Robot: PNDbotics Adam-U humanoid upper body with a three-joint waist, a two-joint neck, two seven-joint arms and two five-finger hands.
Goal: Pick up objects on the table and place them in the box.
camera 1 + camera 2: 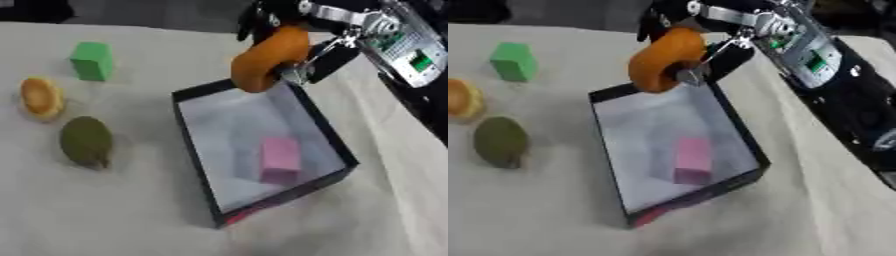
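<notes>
My right hand comes in from the upper right and is shut on an orange rounded object, held above the far edge of the black box. The box has a white floor, and a pink block lies inside it near the front. On the table to the left are a green block, a tan bun-like object and a dark olive green oval object. My left hand does not show in either view.
A beige cloth covers the table. My right forearm with its grey housing crosses the upper right corner. Open cloth lies in front of the box and to its right.
</notes>
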